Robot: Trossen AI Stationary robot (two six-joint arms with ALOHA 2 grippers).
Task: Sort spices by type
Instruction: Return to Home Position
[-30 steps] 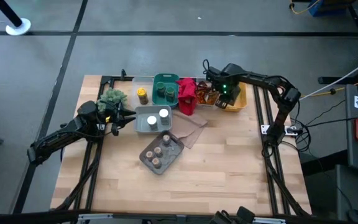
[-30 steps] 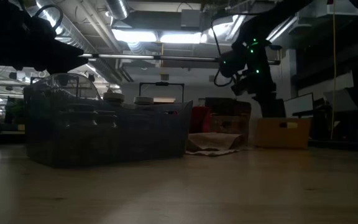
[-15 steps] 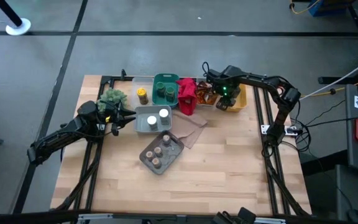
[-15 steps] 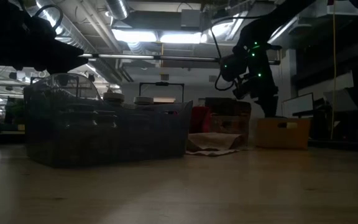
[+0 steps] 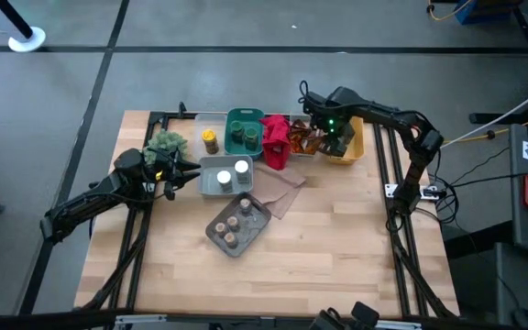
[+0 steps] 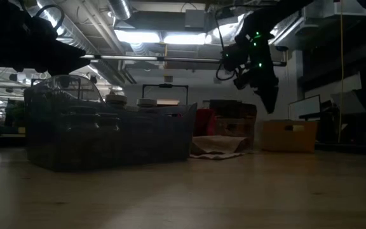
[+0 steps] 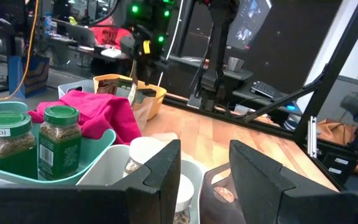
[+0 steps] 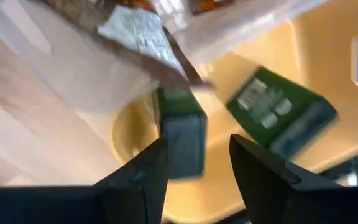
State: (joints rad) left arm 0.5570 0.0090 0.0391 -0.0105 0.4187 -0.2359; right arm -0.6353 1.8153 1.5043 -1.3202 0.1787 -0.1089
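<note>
Currently the right gripper hangs above the yellow bin at the far right corner of the tabletop. The low view shows it well clear of the bin's rim. Its fingers are spread apart with nothing between them. Past them, the right wrist view looks down on two dark green packets lying apart on the bin's yellow floor. A clear bin stands just beside the yellow one and holds the orange-brown packets.

Along the far edge toward the left come the red cloth and then a teal bin with green-lidded jars standing upright. After that is a second clear bin with one yellow-lidded jar, and then the small plant.

Nearer the middle, a white bin carries the white-lidded jars. Nearer the front edge, a dark grey tray sits at a slant with the tan-lidded jars inside. A sheet of brown paper lies flat beside both.

The left gripper waits raised on the left side, just beside the white bin and pointing toward it. Its fingers are also spread and empty, and the left wrist view looks between them across the white-lidded jars toward the red cloth.
</note>
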